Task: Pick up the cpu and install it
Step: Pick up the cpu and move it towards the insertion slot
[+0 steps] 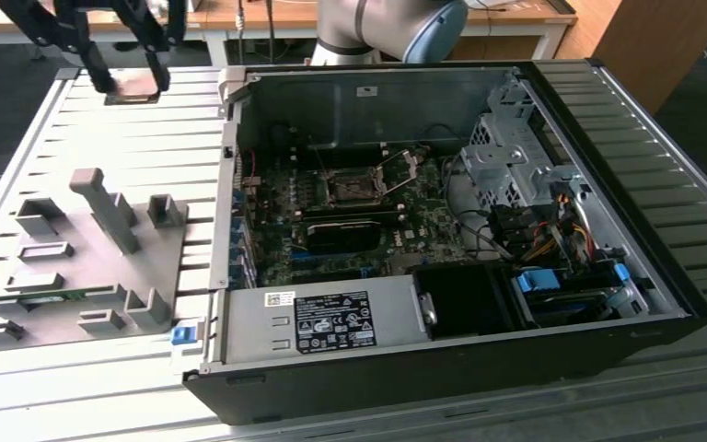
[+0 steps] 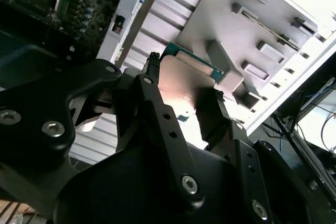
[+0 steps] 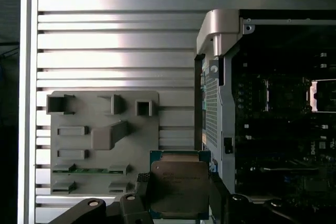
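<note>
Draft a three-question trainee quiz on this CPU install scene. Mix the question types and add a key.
1. True or false: the gripper is shut on the cpu, which hangs clear of the table.
2. Short answer: in the exterior view, on which side of the computer case does the grey tray lie?
3. Multiple choice: where does the green memory strip lie?
A. In the grey tray
B. Inside the computer case
C. In the gripper

Key: 1 true; 2 the exterior view's left; 3 A.
</note>
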